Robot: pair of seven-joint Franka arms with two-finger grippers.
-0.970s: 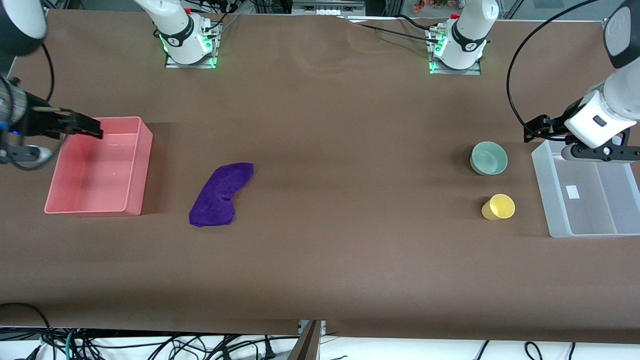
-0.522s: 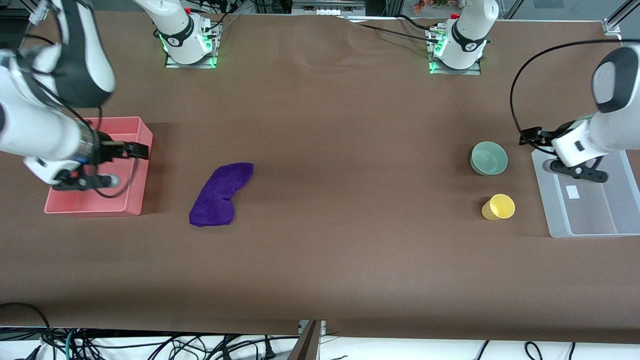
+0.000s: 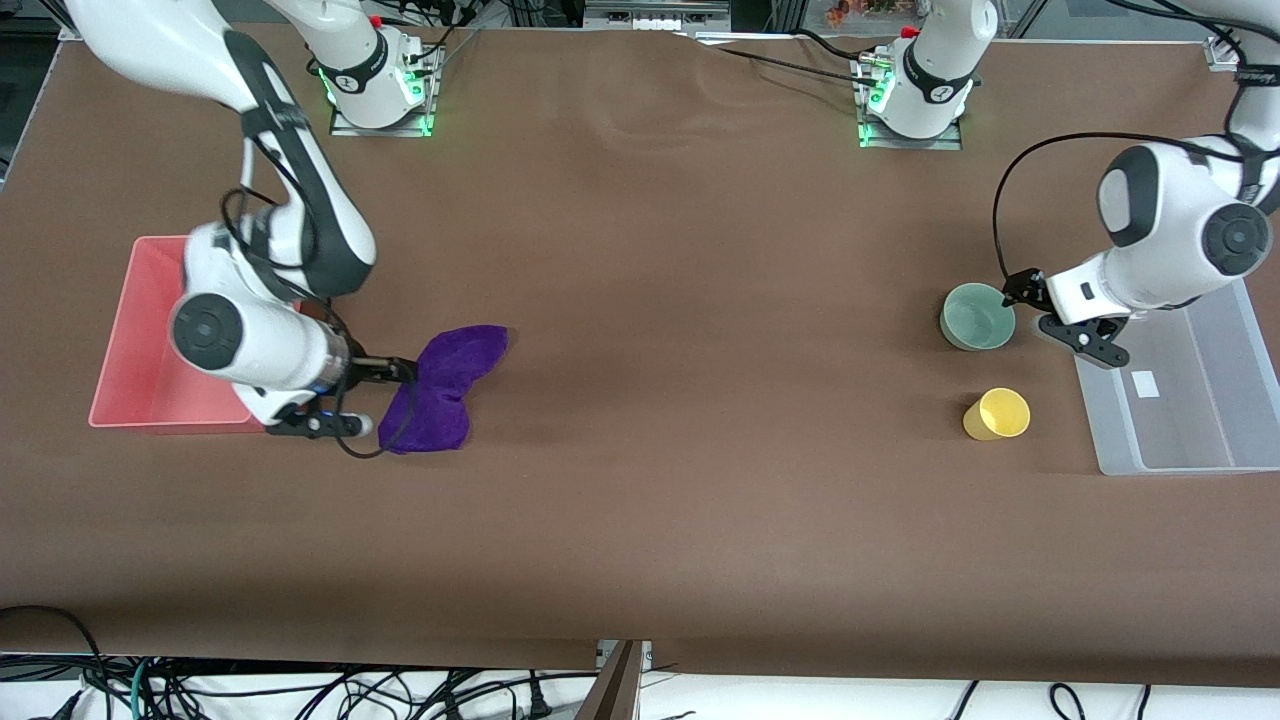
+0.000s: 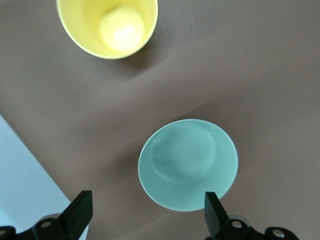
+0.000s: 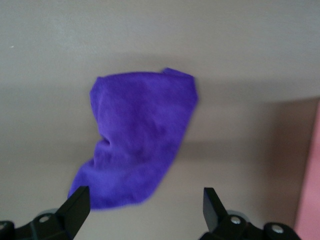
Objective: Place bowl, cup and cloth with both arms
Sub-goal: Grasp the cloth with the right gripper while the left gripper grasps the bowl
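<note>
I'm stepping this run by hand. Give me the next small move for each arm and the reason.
Probably lower both. The open left gripper hangs over the pale sea-green glossy bowl, its fingertips spread apart above the bowl, nothing held. The open right gripper is at the edge of the soft purple cloth, not gripping it. The yellow handleless cup stands untouched.

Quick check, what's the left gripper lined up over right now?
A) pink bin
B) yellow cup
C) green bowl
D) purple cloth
C. The left wrist view shows the left gripper open with the bowl between its fingers and the cup farther off; in the front view it sits at the bowl's edge.
</note>
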